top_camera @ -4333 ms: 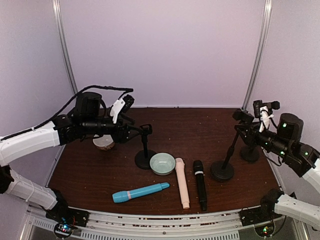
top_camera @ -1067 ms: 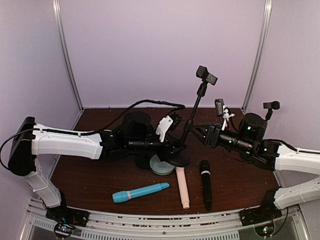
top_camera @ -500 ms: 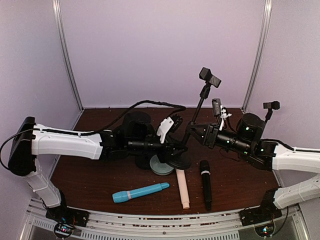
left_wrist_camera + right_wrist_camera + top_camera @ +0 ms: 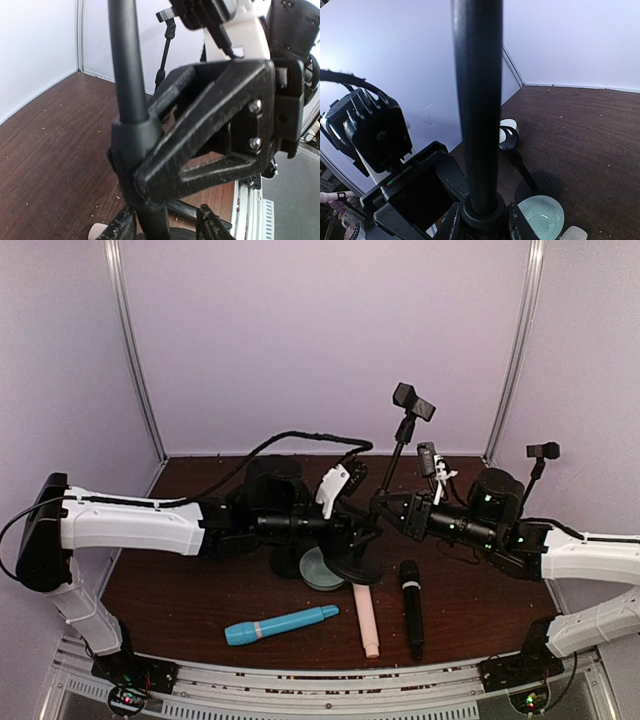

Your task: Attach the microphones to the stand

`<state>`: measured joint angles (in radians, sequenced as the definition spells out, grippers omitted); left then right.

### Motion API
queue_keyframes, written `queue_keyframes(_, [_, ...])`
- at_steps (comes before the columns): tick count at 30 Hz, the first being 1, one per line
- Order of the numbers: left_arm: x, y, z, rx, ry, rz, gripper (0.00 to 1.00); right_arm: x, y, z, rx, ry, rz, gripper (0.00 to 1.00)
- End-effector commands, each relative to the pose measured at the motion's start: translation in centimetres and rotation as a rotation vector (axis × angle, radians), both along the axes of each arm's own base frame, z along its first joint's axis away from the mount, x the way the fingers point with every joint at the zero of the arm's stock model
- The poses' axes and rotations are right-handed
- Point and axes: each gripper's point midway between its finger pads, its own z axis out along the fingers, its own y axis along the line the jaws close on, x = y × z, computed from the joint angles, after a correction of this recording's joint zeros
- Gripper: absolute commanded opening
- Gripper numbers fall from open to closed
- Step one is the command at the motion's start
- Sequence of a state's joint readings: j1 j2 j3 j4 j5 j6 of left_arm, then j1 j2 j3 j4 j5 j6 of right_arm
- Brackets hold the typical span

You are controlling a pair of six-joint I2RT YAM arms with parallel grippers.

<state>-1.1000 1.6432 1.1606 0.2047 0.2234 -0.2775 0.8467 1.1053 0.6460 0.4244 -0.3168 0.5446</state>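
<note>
A black stand (image 4: 396, 452) with a clip on top (image 4: 413, 400) rises tilted from its round base (image 4: 358, 566) at mid-table. My right gripper (image 4: 379, 502) is shut on its pole; in the right wrist view its fingers (image 4: 453, 224) press both sides of the pole's collar (image 4: 482, 211). My left gripper (image 4: 357, 527) sits lower on the same pole (image 4: 127, 60), open, with its fingertips (image 4: 212, 226) apart around it. The light blue microphone (image 4: 281, 623), the pink-beige one (image 4: 366, 618) and the black one (image 4: 408, 608) lie on the table in front.
A teal bowl (image 4: 316, 570) sits beside the stand's base. A short second stand with a ring clip (image 4: 508, 137) and round base (image 4: 538, 186) stands behind it, by a white bowl. Another stand's clip (image 4: 541, 452) shows at the right wall.
My left gripper has come to the stand's pole and is open around it. My right gripper has closed on the pole. The stand still leans to the right.
</note>
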Motion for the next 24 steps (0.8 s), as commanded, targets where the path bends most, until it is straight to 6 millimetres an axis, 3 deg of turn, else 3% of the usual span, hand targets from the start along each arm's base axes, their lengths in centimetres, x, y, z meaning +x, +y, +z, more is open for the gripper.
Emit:
queue_keyframes(1, [0.5, -0.8, 2.1, -0.061, -0.047, 0.01, 0.44, -0.5, -0.6, 3.4, 0.071, -0.082, -0.011, 0.02])
queue_keyframes(12, [1.0, -1.6, 0.7, -0.021, -0.039, 0.011, 0.51, -0.7, -0.9, 4.1, 0.099, -0.099, -0.012, 0.01])
queue_keyframes(21, [0.8, -2.1, 0.8, -0.031, -0.053, -0.016, 0.25, -0.9, -0.6, 4.0, 0.064, -0.11, 0.002, 0.0])
queue_keyframes(24, [0.6, -2.1, 1.0, -0.042, -0.055, -0.028, 0.15, -1.2, -0.4, 4.8, 0.049, -0.139, 0.024, 0.0])
